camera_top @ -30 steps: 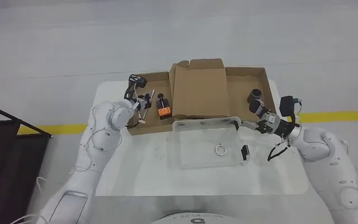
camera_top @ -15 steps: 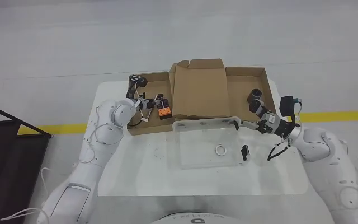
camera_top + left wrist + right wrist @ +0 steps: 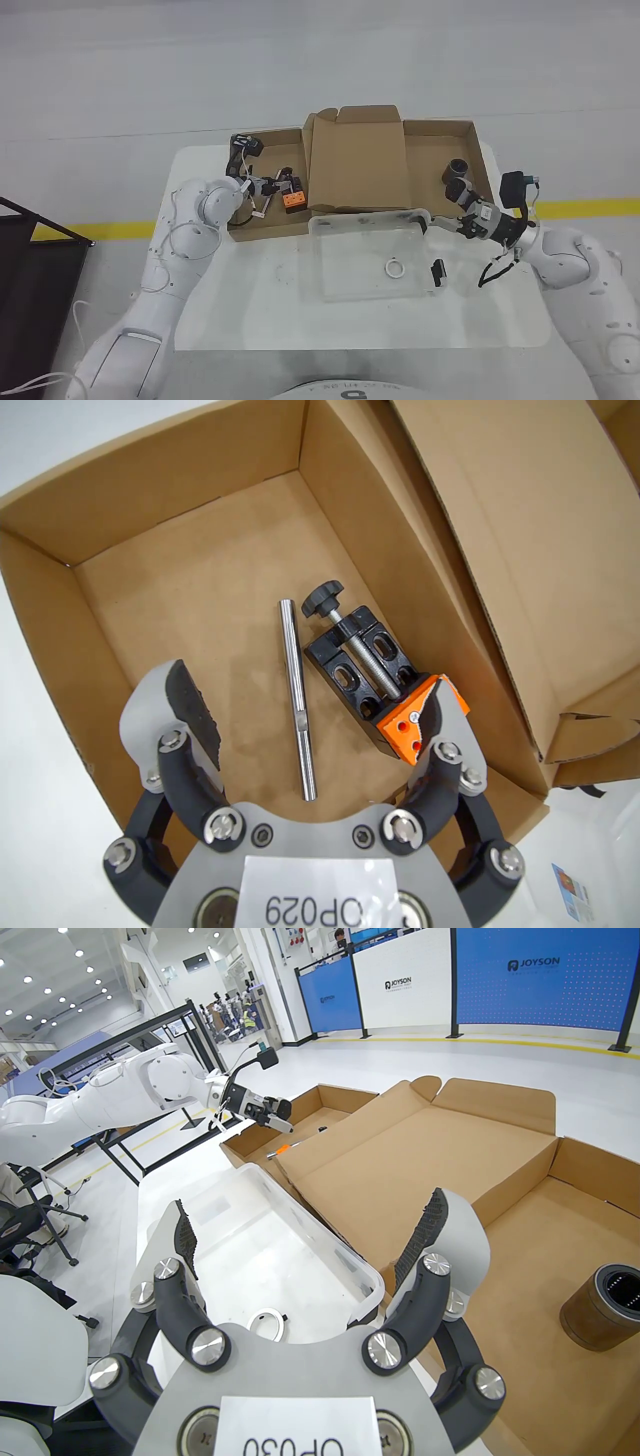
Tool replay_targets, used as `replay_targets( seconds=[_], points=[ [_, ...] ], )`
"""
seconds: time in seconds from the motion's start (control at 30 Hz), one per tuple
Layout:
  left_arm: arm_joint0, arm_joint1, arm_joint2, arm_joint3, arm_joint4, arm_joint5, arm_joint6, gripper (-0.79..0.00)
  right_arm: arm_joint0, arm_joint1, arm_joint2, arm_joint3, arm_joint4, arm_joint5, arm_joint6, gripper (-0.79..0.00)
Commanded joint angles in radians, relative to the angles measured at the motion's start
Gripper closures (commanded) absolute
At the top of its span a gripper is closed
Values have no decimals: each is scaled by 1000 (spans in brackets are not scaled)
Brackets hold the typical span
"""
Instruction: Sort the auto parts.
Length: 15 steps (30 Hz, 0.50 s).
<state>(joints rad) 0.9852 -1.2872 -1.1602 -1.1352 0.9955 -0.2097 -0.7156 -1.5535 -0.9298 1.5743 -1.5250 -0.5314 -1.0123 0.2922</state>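
Over the box (image 3: 150, 500), left tool (image 3: 309, 677) stands wide open.

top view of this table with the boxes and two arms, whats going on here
A two-armed robot is sorting auto parts. Its left gripper is open inside the left compartment of the cardboard box, over a metal rod and a black-and-orange clamp lying side by side. The right gripper is open and empty by a corner of the clear bin, beside the right compartment, which holds a dark cylinder. A white ring lies in the bin, and a small black part is at the bin's right edge.
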Motion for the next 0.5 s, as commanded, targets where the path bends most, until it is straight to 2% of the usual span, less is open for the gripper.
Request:
replay_targets(
  seconds=[0.0,0.13,0.33,0.47],
  points=[
    [0,0,0,0,0,0,0,-785,0,0,0,0,0,0,0,-785],
    [0,0,0,0,0,0,0,-785,0,-1,-5,-13,-6,10,2,-785],
    [0,0,0,0,0,0,0,-785,5,-3,-88,-135,-7,75,99,-785],
    [0,0,0,0,0,0,0,-785,10,-1,-99,-152,7,83,132,-785]
  ],
)
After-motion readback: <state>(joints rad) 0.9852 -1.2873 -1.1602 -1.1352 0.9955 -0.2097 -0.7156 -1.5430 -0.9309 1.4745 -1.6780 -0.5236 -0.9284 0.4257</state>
